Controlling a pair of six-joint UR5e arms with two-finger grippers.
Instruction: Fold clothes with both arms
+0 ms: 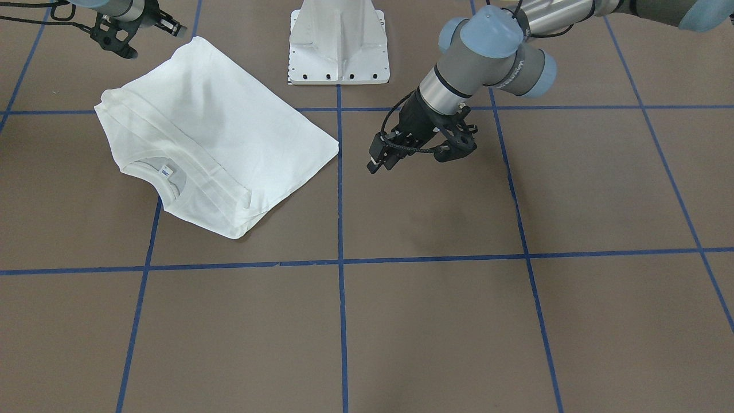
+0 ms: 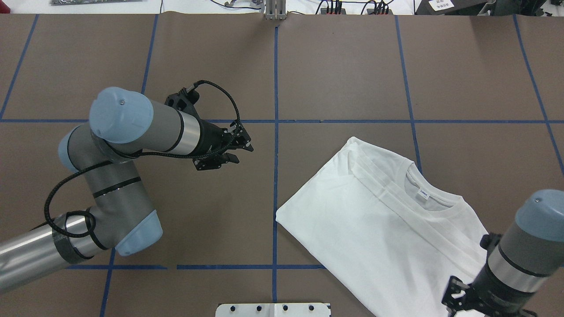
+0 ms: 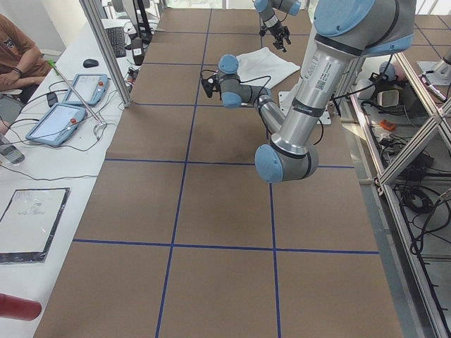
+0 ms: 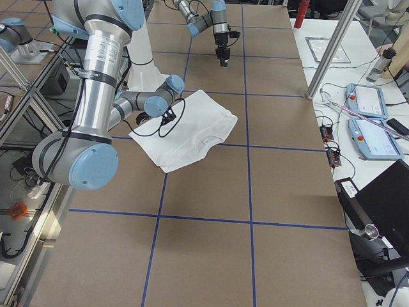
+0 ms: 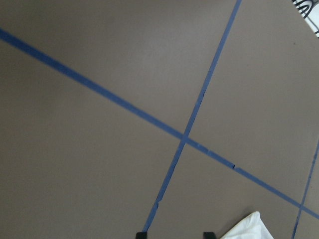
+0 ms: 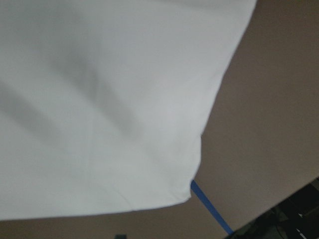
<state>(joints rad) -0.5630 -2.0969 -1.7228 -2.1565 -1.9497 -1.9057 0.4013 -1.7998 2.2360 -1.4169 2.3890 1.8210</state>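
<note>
The white shirt (image 1: 212, 137) lies folded into a rectangle on the brown table, neck label up, on my right side; it also shows in the overhead view (image 2: 379, 229). My left gripper (image 1: 375, 163) hovers over bare table just past the shirt's corner, open and empty; its wrist view shows only that corner (image 5: 249, 229). My right gripper (image 1: 172, 24) is raised above the shirt's edge nearest the robot base, open and holding nothing. Its wrist view shows the shirt (image 6: 99, 99) and bare table beside it.
The white metal pedestal base (image 1: 339, 46) stands at the table's robot-side edge between the arms. Blue tape lines (image 2: 276, 176) cross the table. An operator's bench with tablets (image 3: 67, 105) runs along the far side.
</note>
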